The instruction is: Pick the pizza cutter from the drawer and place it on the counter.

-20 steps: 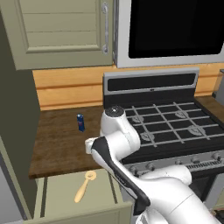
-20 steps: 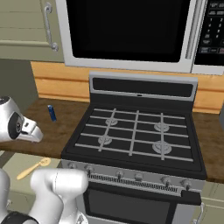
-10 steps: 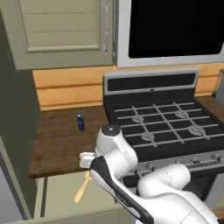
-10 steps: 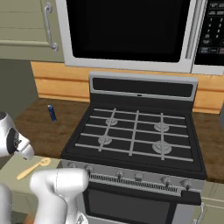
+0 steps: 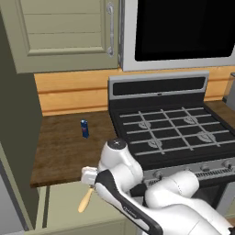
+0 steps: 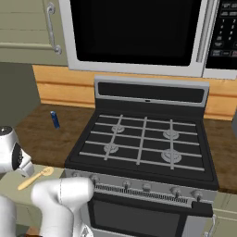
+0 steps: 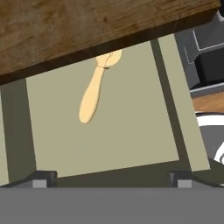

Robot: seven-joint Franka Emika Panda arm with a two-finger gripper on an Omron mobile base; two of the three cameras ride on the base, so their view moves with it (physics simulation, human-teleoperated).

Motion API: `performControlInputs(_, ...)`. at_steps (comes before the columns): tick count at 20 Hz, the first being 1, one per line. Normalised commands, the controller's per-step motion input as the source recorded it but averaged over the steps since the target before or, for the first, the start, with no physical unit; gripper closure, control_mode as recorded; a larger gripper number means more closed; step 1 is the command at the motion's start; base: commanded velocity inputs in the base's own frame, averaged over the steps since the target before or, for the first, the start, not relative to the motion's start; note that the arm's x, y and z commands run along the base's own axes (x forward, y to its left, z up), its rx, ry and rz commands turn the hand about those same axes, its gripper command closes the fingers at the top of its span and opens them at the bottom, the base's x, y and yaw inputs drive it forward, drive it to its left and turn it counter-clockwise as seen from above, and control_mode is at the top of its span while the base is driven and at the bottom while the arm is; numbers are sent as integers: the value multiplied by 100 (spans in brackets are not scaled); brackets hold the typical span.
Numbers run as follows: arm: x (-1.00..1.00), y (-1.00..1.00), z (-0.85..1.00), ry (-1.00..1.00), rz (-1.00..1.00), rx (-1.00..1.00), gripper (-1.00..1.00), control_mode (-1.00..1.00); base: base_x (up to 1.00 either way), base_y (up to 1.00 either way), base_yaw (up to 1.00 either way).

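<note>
With its fingers spread, the pincer hovers above the cutter ahead, whose head tucked under the counter edge could snag when lifted.

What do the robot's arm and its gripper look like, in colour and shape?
The arm is glossy white, built of thick rounded segments with a dark band along one link and a grey round cap on a joint. The gripper ends in two small dark grey finger tips, blocky in shape. No cables show.
</note>
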Motion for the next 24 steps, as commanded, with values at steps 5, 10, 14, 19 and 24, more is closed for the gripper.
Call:
performControlInputs(5, 38, 23, -17, 0, -1, -6, -100, -100, 0, 0, 0)
performControlInputs(10, 27, 38, -46, 0, -1, -15, -100, -100, 0, 0, 0)
performControlInputs(14, 15, 45, -49, 1, 0, -17, -100, -100, 0, 0, 0)
performControlInputs(19, 3, 33, -38, 0, 0, -14, -100, -100, 0, 0, 0)
performControlInputs(24, 0, 4, -22, 0, 0, -4, -100, -100, 0, 0, 0)
